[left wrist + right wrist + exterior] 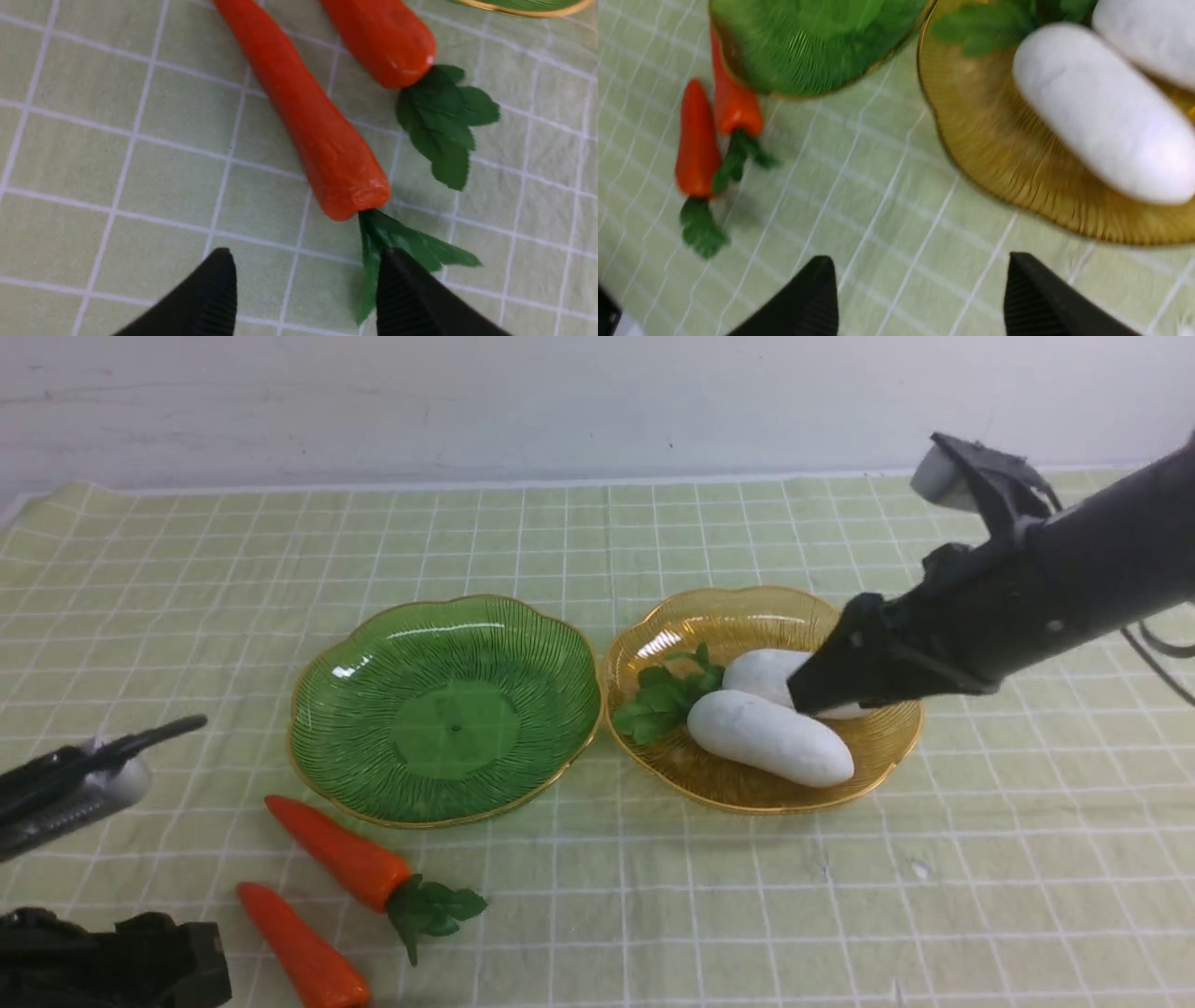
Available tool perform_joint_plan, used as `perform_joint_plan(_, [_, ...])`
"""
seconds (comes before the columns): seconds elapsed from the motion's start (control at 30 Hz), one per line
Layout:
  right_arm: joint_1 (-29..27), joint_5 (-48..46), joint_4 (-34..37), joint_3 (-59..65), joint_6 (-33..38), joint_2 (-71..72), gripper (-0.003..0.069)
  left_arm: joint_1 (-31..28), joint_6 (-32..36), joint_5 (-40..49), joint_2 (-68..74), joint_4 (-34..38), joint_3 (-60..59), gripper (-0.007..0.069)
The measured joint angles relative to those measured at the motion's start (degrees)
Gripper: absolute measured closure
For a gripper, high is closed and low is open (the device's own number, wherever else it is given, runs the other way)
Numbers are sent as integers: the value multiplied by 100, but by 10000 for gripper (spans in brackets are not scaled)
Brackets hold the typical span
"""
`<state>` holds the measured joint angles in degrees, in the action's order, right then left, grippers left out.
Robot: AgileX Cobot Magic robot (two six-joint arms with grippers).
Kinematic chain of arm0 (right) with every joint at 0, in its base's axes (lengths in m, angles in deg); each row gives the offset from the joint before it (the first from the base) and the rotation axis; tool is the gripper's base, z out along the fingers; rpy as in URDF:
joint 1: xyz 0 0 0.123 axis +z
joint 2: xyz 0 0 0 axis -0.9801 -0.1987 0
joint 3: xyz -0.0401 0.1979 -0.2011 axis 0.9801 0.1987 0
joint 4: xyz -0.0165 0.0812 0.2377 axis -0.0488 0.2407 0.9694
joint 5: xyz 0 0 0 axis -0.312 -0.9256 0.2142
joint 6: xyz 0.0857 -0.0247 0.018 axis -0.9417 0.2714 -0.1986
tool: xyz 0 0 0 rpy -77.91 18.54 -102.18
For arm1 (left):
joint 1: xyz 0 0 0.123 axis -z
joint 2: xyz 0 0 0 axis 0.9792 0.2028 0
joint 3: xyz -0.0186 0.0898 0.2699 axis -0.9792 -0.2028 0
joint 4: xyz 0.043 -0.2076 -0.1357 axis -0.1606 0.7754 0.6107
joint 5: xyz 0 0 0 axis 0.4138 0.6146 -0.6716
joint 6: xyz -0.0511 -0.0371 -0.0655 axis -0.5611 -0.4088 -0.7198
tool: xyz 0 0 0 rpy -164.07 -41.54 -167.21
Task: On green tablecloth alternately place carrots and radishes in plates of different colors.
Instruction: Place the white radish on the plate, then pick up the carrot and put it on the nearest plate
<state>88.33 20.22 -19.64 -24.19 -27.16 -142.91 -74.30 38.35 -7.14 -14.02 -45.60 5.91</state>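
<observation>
The left gripper [306,255] stands wide apart and holds nothing. The right gripper [919,257] is likewise spread and empty. There are two carrots [341,859], two radishes [770,737], and a green plate [443,709] just beside an amber plate [747,607]. The carrots lie side by side on the cloth [653,896] in front of the green plate. The nearer one's thick end sits just ahead of the left gripper, its leaves on the cloth below the fingers. Both radishes lie in the amber plate, with the right gripper's tip over the rear one. A pale wall [560,401] stands behind.

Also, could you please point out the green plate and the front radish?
green plate [448,719], front view, on its bare centre.
front radish [770,739], front view, on the middle of its white body.
</observation>
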Motion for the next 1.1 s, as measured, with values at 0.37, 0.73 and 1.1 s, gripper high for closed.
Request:
perform_joint_plan(0.37, [-21,-490,-410,0,-431,166,559,0,-698,-1976,1464,46,-182,251])
perform_joint_plan(0.73, [264,-502,-826,0,-809,166,592,0,-652,-2206,3022,299,417,251])
perform_joint_plan(1.1, [308,-507,-907,0,-815,166,592,11,-652,-2591,3480,724,452,251])
